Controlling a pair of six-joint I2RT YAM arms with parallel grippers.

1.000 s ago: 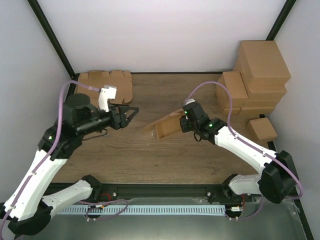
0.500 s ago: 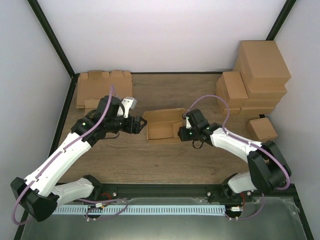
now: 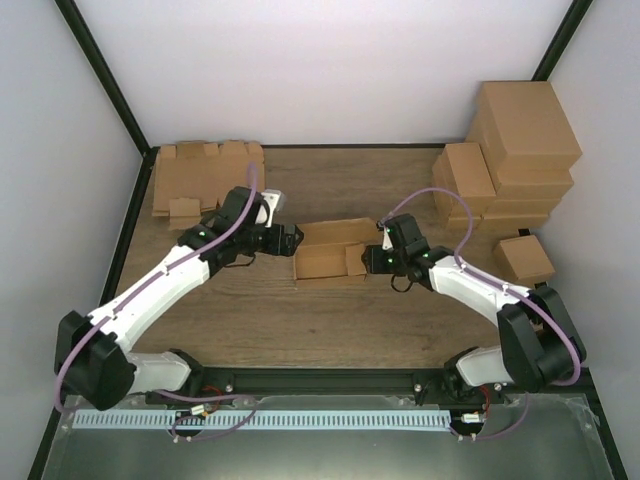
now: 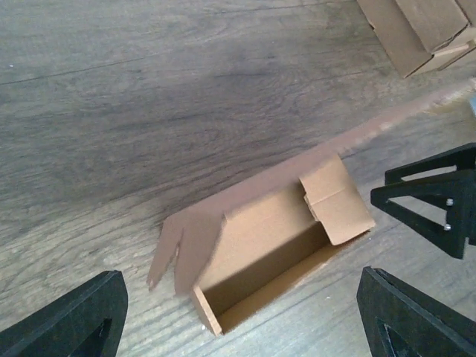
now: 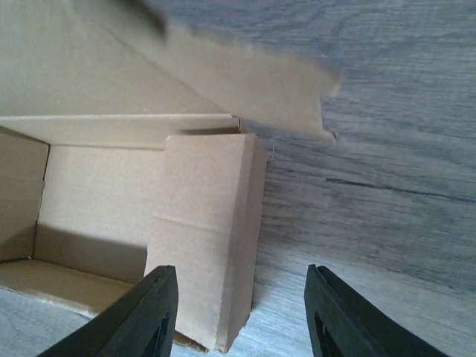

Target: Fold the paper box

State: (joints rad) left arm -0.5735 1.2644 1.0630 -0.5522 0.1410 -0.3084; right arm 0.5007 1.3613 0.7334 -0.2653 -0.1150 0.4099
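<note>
The paper box [image 3: 328, 252] lies on the wooden table between my two arms, an open brown tray with its lid panel folded back. From the left wrist, the paper box [image 4: 260, 230] has its hollow facing me, and an end flap [image 4: 338, 201] leans inward at its right end. My left gripper [image 3: 292, 239] is open just off the box's left end and holds nothing. My right gripper [image 3: 373, 258] is open at the right end. Its fingers [image 5: 141, 316] stand on either side of the end wall's corner [image 5: 212, 238] without pinching it.
Flat cardboard blanks [image 3: 205, 175] lie at the back left. Stacked brown cartons [image 3: 520, 145] fill the back right corner, with a small carton [image 3: 523, 258] in front of them. Black frame rails [image 3: 100, 75] border the table.
The box has dropped from tilted in the right gripper to resting on the table. The left arm swung right to the box's left end. Both grippers have opened wider.
</note>
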